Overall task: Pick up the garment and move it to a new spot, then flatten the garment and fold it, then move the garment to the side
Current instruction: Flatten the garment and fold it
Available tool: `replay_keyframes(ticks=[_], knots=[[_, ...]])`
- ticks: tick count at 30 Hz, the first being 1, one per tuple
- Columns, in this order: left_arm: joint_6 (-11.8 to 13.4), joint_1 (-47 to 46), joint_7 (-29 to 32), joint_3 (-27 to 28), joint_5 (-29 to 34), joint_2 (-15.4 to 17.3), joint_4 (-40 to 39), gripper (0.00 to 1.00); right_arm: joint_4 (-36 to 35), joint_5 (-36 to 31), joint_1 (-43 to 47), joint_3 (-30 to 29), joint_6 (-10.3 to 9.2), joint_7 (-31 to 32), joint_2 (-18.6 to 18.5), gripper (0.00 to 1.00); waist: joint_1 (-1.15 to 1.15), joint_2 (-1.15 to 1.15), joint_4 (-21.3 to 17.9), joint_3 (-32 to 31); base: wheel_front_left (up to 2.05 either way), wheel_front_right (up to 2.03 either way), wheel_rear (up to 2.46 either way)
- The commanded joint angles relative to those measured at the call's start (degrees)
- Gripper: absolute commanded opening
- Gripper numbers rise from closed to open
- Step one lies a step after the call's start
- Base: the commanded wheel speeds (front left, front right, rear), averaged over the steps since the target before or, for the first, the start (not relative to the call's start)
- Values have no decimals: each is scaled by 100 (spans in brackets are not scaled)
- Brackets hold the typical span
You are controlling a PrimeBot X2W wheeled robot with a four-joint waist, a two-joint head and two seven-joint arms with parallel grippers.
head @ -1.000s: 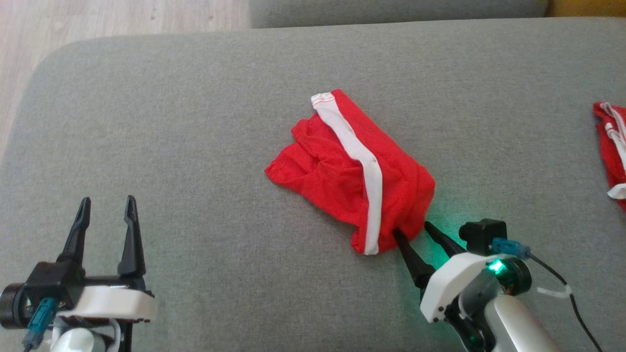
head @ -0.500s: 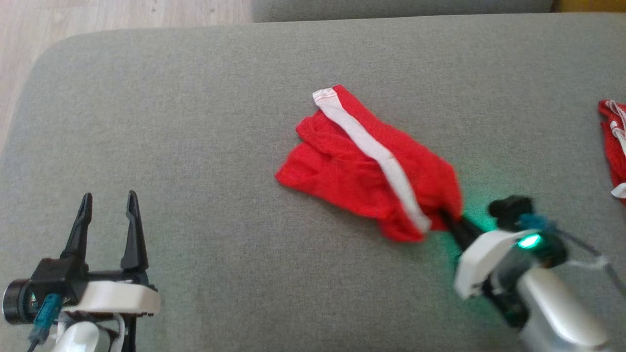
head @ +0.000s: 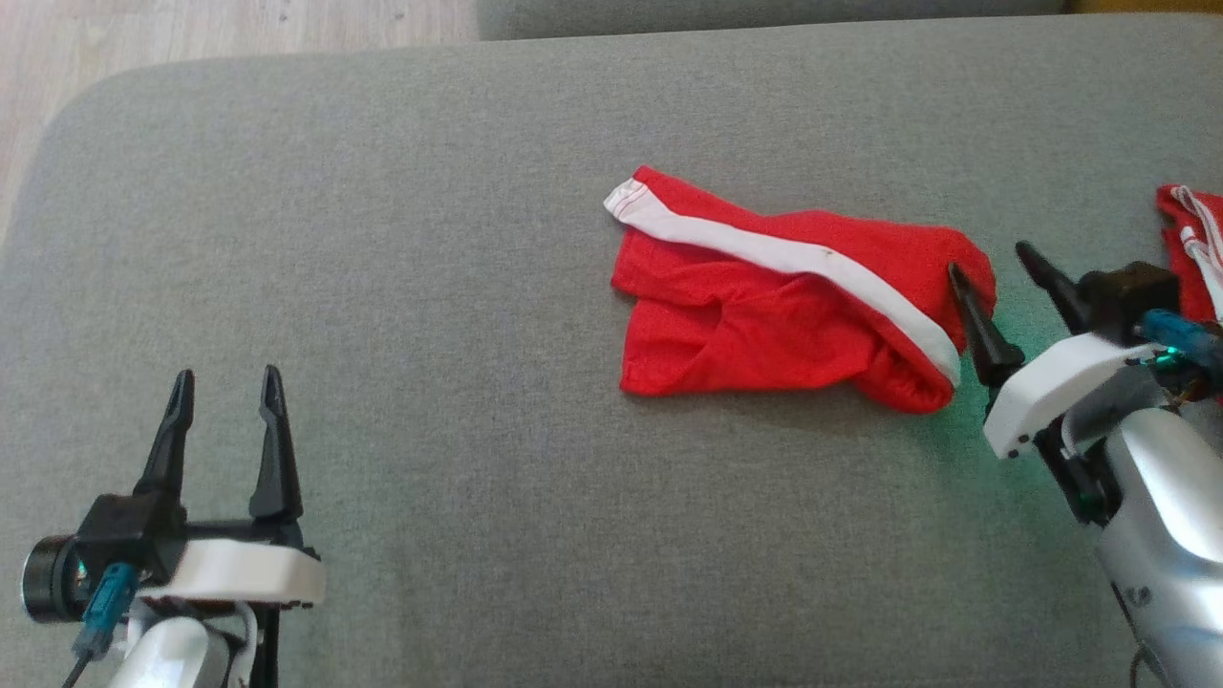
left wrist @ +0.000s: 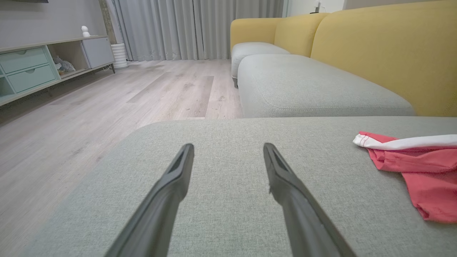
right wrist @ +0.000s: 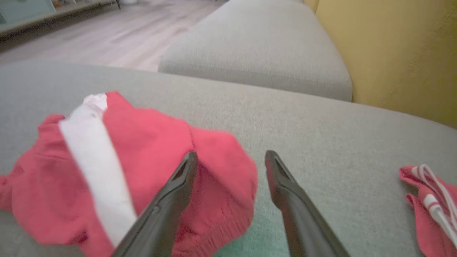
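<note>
Head view, red garment [head: 764, 315] on cushion [head: 382, 287], just beside right claw [head: 986, 258]

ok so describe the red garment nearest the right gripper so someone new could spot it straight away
On the wide grey fabric cushion, right of its middle, a crumpled red cloth garment lies beside the open right gripper. One broad white band runs along it, while the other red garment at the cushion's right edge has only thin white trim.
</note>
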Motion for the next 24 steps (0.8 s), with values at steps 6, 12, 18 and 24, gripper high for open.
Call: replay_keyframes(ticks=[6, 12, 18, 24], knots=[[87, -176, -84, 256, -17, 148, -111, 100, -720, -48, 77, -606, -4, -530, 96, 100, 0, 0, -98, -102, 0, 0, 0], [112, -90, -49, 267, -43, 208, -140, 100, -2195, -386, 880, -1196, -4, -304, 432, 100, 0, 0, -170, -225, 0, 0, 0], [128, -40, -15, 251, -47, 247, -169, 100, -3467, -610, 1835, -1562, -4, 192, 881, 100, 0, 0, -204, -294, 0, 0, 0], [149, 22, 30, 248, -66, 299, -203, 100, -4385, -731, 2697, -1755, -4, 658, 1335, 100, 0, 0, -234, -352, 0, 0, 0]])
